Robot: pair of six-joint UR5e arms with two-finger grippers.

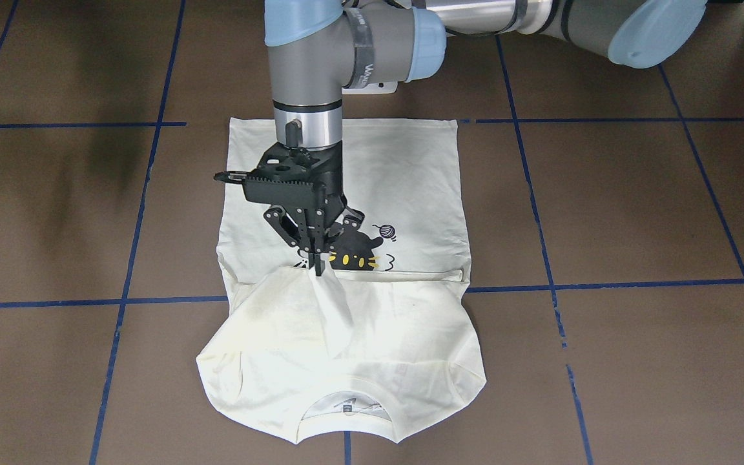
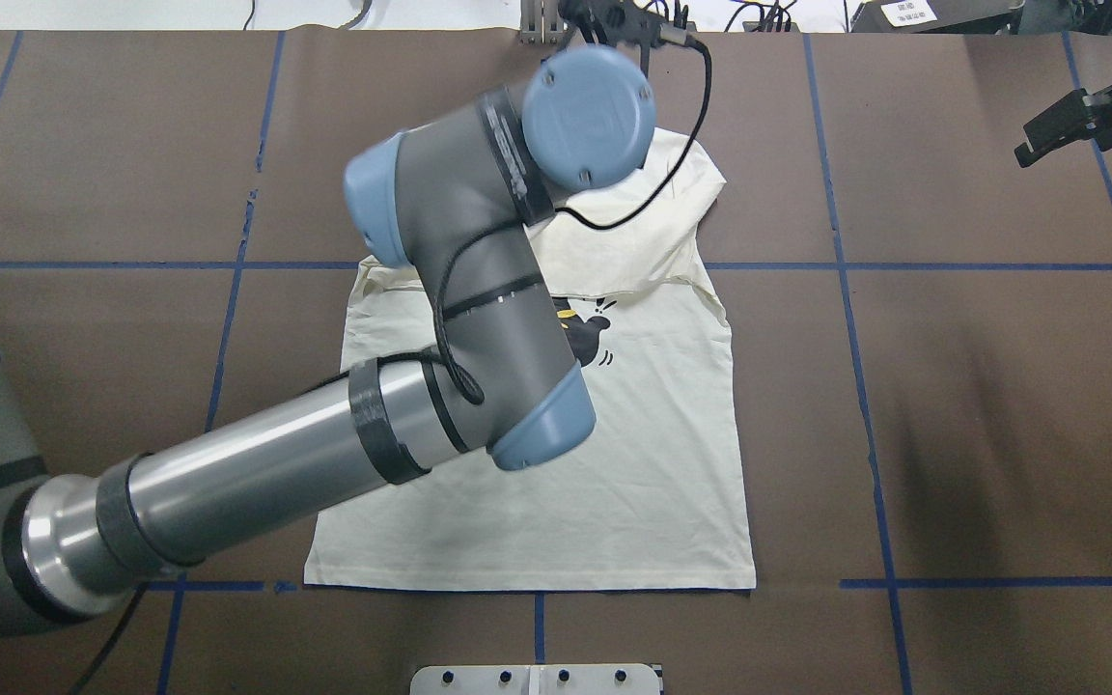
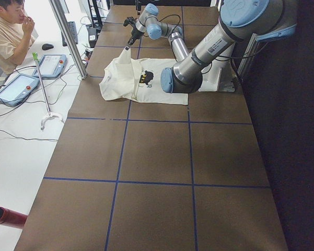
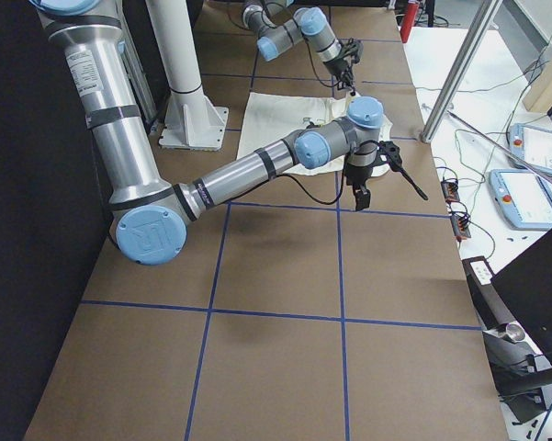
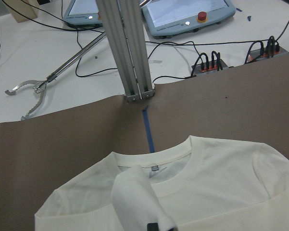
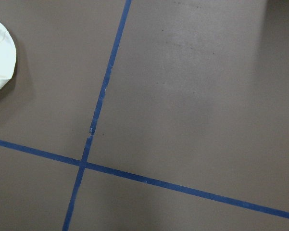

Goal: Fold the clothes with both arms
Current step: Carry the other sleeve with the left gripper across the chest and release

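Observation:
The cream-white shirt (image 1: 404,181) lies flat on the brown table, its upper part folded back over the black cat print (image 1: 356,252), with the ribbed neck (image 1: 346,413) toward the operators' side. My left gripper (image 1: 317,257) points down over the fold's edge, shut on a pinch of the shirt's cloth that rises to it in a small peak. In the overhead view the left arm hides that grip and much of the shirt (image 2: 653,463). My right gripper (image 2: 1087,121) hangs off to the side over bare table, apart from the shirt; its jaws are open.
Blue tape lines (image 1: 604,284) divide the brown table top. A white pedestal plate (image 2: 537,679) sits at the robot's edge. Beyond the far edge stand an aluminium post (image 5: 130,53), teach pendants (image 5: 192,14) and cables. A person (image 3: 10,31) sits there.

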